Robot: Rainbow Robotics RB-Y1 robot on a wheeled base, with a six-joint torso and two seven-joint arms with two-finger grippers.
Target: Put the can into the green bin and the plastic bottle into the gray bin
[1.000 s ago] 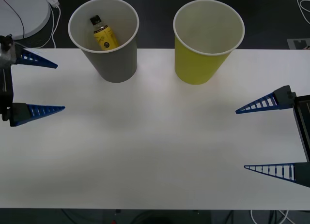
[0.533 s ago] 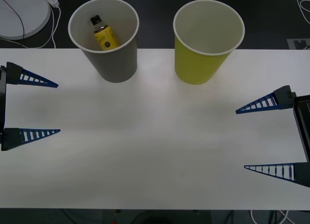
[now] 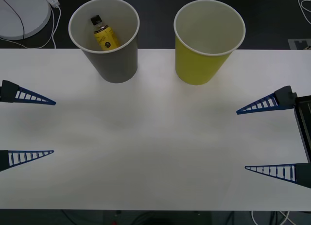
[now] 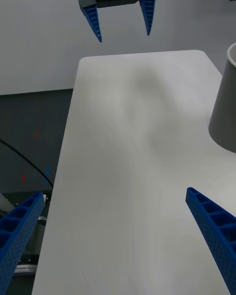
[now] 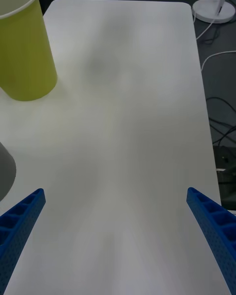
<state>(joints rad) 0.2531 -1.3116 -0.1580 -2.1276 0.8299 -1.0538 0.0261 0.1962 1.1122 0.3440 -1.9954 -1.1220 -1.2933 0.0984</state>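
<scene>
Standing inside the gray bin [image 3: 104,38], the plastic bottle [image 3: 103,34] is a small yellow container with a black screw cap and a dark printed label, leaning against the bin's pale inner wall with its cap toward the far side and its body well below the white rim. That bin is a large tapered cup shape, gray outside, set at the far edge of the white table [image 3: 155,142]; just beside it, apart and not touching, stands the green bin [image 3: 209,40], the same tapered form in yellow-green with a white rim and a pale interior in which nothing can be seen. The left gripper [image 3: 29,127] hovers over the table's left edge with its blue ribbed fingers spread wide and nothing between them; the gray bin lies ahead of it and off to its inner side, well apart. The right gripper [image 3: 265,137] hangs over the right edge, likewise spread and empty, with the green bin ahead and inward of it, also well apart. From the right wrist view the left gripper [image 4: 120,17] shows across the table, fingers parted, and a slice of the gray bin's wall [image 4: 225,108] stands to one side. The left wrist view catches the green bin [image 5: 22,49] on the tabletop beyond its own splayed fingertips [image 5: 209,226].
</scene>
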